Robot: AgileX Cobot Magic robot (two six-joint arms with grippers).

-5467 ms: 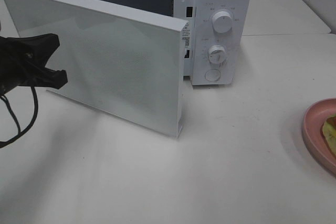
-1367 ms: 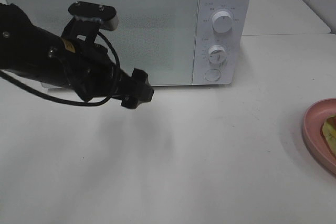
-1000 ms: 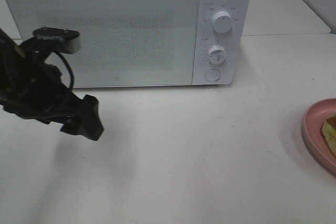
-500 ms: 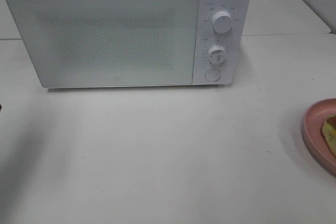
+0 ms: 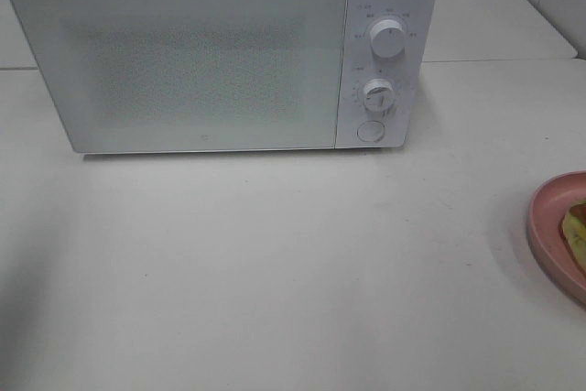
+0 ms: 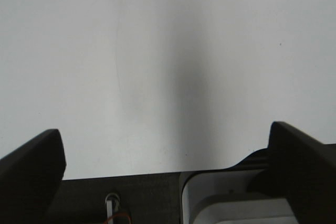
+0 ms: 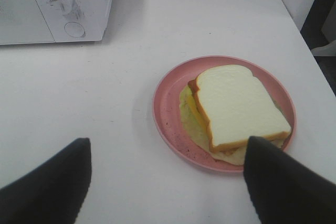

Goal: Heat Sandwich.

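Note:
The sandwich (image 7: 239, 106), white bread over yellow-green filling, lies on a round pink plate (image 7: 168, 103) in the right wrist view. My right gripper (image 7: 169, 142) hovers open just short of the plate, nothing between its fingers. In the exterior high view only the plate's edge (image 5: 548, 226) and a sliver of sandwich (image 5: 577, 226) show at the right border. The white microwave (image 5: 201, 61) stands at the back with its door shut. My left gripper (image 6: 165, 132) is open over bare table. Neither gripper appears in the exterior high view.
The microwave has two knobs (image 5: 388, 38) and a round button (image 5: 370, 131) on its right panel; its corner (image 7: 52, 3) also shows in the right wrist view. The table's right edge (image 7: 310, 40) runs close to the right of the plate.
The left arm, earlier in front of the microwave's lower left, has drawn back out of the exterior high view. The door, open several seconds ago, is shut. The plate has not moved.

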